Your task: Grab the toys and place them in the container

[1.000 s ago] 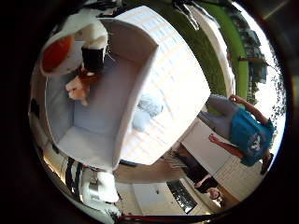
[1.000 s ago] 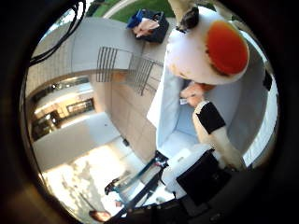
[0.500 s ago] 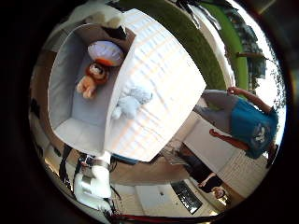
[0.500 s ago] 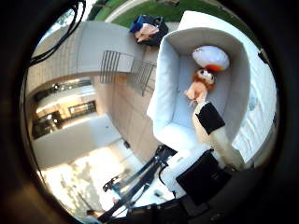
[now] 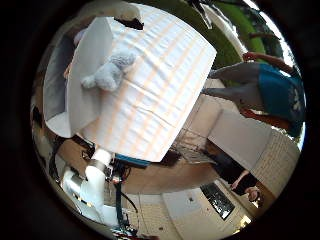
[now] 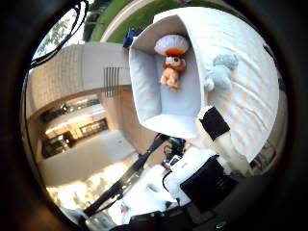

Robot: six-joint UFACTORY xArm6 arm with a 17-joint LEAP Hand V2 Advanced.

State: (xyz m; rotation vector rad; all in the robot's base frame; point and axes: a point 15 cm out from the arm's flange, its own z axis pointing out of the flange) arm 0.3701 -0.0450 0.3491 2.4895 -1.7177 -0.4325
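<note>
White and black parts of the hand [image 6: 216, 144] fill the near edge of the thumb side view: one finger with a black pad reaches out straight toward the table, nothing held in it; the rest of the fingers lie out of sight, so the grasp as a whole reads as relaxed rather than closed.

Item: arm [image 5: 92, 182], white, with a metal band, rising beside the table's near edge.

Item: table cover [image 5: 155, 85], white cloth with faint pale orange stripes, wrinkled, spread over the whole tabletop.

Item: container [image 6: 144, 91], pale grey-white, open-topped, with tall soft walls; stands on the cloth at one side of the table.

Item: orange plush toy [image 6: 171, 74], small figure, lying on the container floor.

Item: white cap-shaped toy [image 6: 172, 44] with an orange underside, inside the container, touching the orange plush toy at its head end.

Item: grey plush toy [image 5: 107, 72], lying on the cloth outside the container, just beside its wall.

Item: person [image 5: 270, 92] in a blue top, standing well beyond the far side of the table, touching none of the toys.

Item: grass strip [image 5: 235, 22], beyond the table.
</note>
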